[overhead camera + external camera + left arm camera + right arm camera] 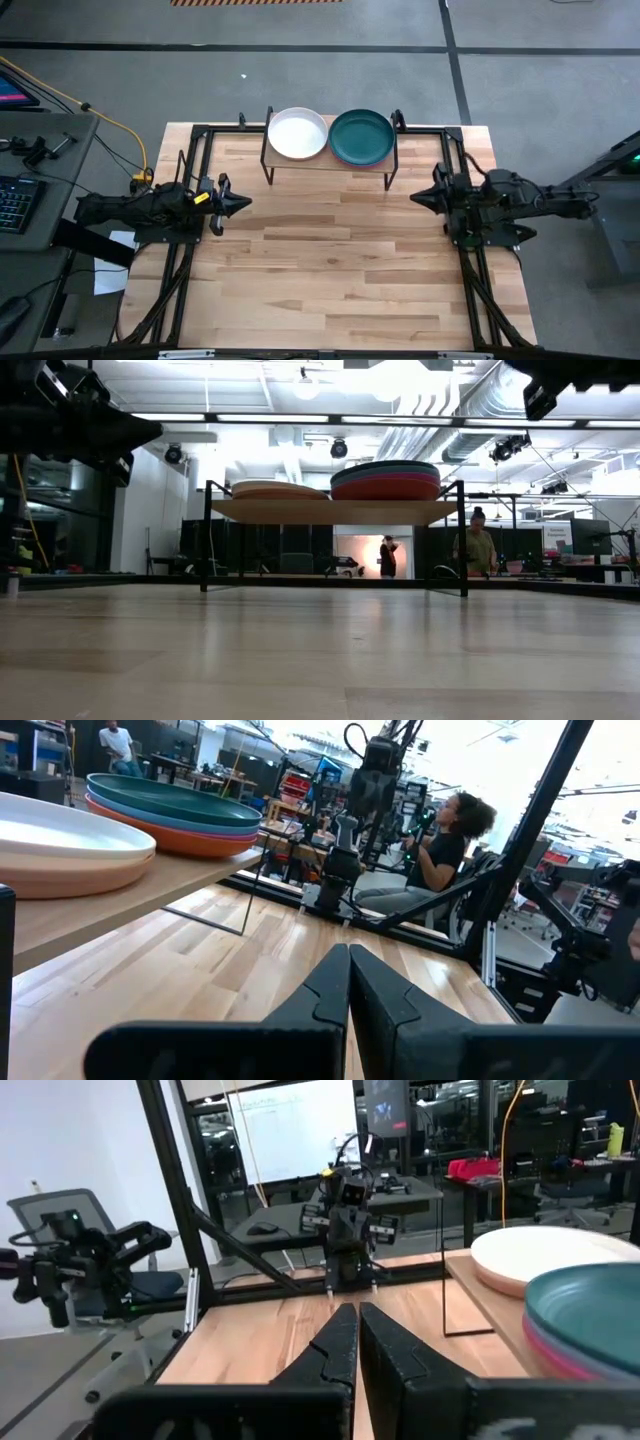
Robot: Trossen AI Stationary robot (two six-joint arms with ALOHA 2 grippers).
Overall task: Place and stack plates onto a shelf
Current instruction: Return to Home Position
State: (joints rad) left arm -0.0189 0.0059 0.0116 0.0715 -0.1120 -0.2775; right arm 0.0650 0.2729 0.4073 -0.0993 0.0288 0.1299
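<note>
A white-topped plate stack [298,134] and a green-topped plate stack [361,137] sat on the shelf [335,511]. In front of the shelf, the left tool [235,203] and right tool [420,197] were closed and empty. Homing should draw both away from the shelf without touching it.

left stack [298,134], right stack [361,137], both on shelf [335,511]

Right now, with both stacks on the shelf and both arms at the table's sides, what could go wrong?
1. The white plate stack and the taller green plate stack fill the shelf nearly side to side; a knock could slide one off.
2. The left gripper and right gripper, both shut, point inward in front of the shelf's thin legs; a stray swing might strike them.
</note>
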